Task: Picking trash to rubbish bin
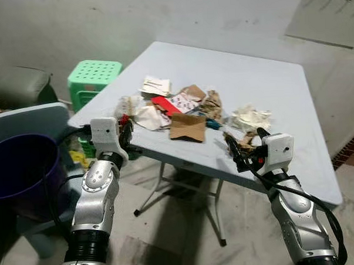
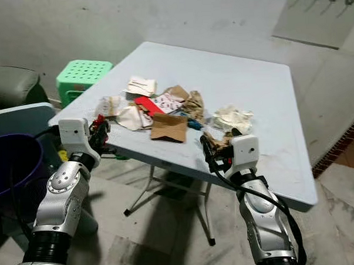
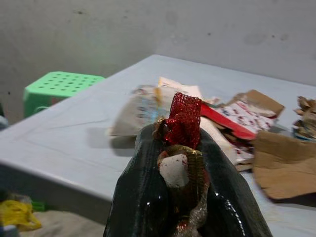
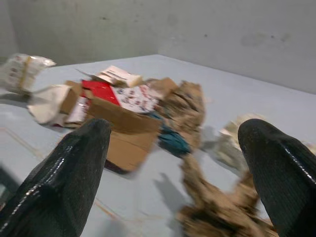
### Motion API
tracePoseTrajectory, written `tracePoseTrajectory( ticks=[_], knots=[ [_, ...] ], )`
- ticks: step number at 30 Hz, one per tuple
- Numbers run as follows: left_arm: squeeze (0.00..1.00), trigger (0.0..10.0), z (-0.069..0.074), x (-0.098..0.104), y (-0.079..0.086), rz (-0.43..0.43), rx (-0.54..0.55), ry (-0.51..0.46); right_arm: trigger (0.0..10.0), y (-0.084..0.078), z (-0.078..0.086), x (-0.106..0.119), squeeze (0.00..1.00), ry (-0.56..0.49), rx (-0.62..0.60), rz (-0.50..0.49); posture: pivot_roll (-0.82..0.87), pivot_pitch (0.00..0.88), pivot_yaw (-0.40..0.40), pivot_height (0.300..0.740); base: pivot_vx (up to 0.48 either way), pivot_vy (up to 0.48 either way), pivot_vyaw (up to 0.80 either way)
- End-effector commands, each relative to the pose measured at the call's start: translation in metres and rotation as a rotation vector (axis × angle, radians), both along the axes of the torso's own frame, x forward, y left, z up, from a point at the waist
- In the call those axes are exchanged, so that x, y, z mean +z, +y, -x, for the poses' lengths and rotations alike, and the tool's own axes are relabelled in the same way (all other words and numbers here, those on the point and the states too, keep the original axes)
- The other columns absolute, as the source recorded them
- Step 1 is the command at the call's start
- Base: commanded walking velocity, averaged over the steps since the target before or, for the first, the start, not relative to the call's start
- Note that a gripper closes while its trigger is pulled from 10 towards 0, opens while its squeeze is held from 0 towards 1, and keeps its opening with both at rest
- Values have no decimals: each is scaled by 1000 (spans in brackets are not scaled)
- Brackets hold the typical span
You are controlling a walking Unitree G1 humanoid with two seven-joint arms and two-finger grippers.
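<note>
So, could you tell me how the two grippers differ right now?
The left gripper is shut on a red mesh scrap, at the table's left corner; the right gripper is open and empty, over crumpled brown paper. Both point toward the trash pile.

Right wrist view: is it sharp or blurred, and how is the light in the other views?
Right wrist view: blurred, the brown paper near the open right gripper smeared. Left wrist view: the red mesh scrap in the left gripper is sharp, the pile behind soft. Eye views: dim, even light, a soft shadow under the table.
</note>
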State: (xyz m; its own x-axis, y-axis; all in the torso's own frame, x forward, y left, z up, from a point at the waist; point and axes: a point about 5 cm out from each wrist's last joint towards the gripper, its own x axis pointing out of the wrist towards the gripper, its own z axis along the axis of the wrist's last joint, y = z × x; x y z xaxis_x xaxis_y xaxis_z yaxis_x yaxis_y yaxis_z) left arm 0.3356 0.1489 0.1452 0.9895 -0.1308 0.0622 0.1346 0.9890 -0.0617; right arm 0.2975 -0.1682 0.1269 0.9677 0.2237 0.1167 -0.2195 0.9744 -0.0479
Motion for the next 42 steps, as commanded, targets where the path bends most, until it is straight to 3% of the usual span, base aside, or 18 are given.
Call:
tracePoseTrajectory(
  ticks=[1, 42],
  knots=[
    [0, 10000, 1, 2, -2, 6, -4, -2, 10000, -5, -1, 3, 0, -14, -12, 3, 66, 0, -67, 740, 0, 311, 0],
    [0, 10000, 2, 3, 1, 9, 4, 12, 10000, -1, 4, 1, 0, 4, 10, 1, 67, 0, -73, 740, 0, 415, 0]
  ],
)
